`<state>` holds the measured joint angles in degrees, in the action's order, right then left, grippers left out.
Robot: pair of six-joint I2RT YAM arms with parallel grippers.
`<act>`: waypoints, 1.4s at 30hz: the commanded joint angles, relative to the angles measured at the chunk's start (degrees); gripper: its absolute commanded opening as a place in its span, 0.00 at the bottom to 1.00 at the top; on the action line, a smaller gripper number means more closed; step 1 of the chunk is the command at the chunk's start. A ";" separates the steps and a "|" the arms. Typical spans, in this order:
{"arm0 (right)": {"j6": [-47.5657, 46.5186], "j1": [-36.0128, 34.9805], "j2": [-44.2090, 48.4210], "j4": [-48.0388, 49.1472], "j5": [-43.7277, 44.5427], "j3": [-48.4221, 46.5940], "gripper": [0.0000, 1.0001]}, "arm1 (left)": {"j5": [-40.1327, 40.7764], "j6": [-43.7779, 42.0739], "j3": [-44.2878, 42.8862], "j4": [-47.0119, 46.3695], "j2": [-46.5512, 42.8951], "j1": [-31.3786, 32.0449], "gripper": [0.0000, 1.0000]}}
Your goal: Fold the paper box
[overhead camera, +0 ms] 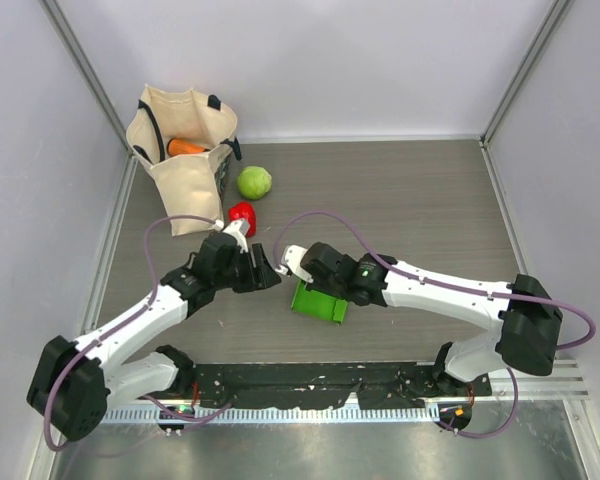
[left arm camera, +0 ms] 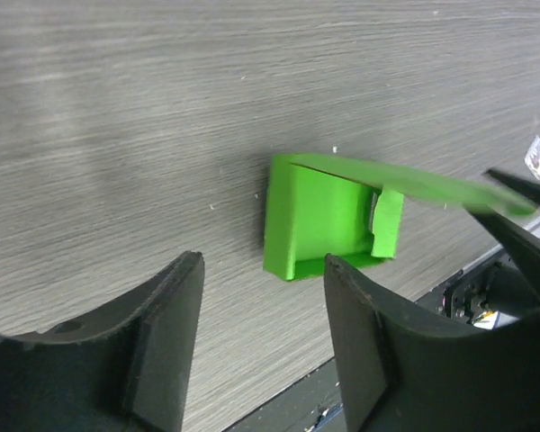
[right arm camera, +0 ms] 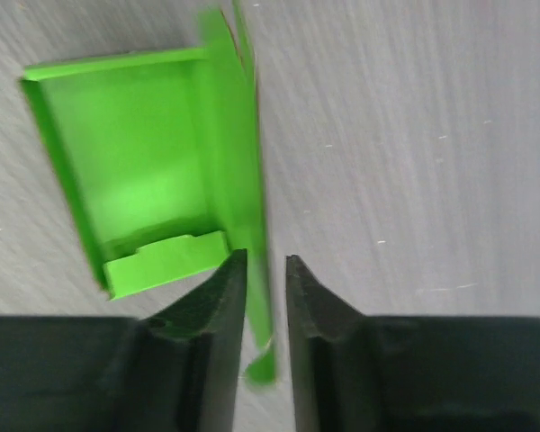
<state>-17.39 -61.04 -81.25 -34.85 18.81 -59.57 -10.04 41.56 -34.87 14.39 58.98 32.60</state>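
The paper box [right arm camera: 135, 153]: light, flimsy card, likely best pinched by its raised flap [right arm camera: 238, 135], which the right end effector [right arm camera: 265, 265] narrowly straddles; left end effector [overhead camera: 268, 272] wide, empty.

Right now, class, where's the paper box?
In the top view the paper box lies mid-table towards the near edge, at the tips of the right gripper, right of the left gripper.

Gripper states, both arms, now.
Left gripper: open, holding nothing.
Right gripper: jaws narrow around a flap of the paper box; grip cannot be told.
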 commanded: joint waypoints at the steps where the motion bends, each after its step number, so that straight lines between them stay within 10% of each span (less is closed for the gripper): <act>1: -6.17 0.39 -0.74 4.35 8.24 -1.51 0.36 | 1.34 5.02 1.74 -11.04 3.76 -0.26 0.57; 5: -0.82 0.30 -0.23 7.78 12.47 -3.36 0.59 | 0.99 3.09 1.21 -11.93 4.39 -0.08 0.58; 11: 12.71 0.39 10.37 7.08 12.74 -1.08 0.63 | -0.23 -2.09 3.85 -14.13 -2.45 0.18 0.67; 19: 55.24 0.39 26.75 -5.83 9.33 6.48 0.71 | 0.89 -11.76 1.74 -21.41 3.15 5.71 0.64; 27: 74.59 -1.45 33.10 -2.16 2.98 22.12 0.62 | 15.49 -5.54 5.77 -24.41 3.78 15.55 0.54; 42: 82.42 -9.28 9.45 11.47 26.89 21.60 0.41 | 21.82 -2.72 8.51 -19.23 4.03 18.46 0.39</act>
<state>61.10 -69.71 -69.89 -28.08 37.45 -35.68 9.63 37.54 -26.04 -3.97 62.65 50.61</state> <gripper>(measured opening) 0.409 0.393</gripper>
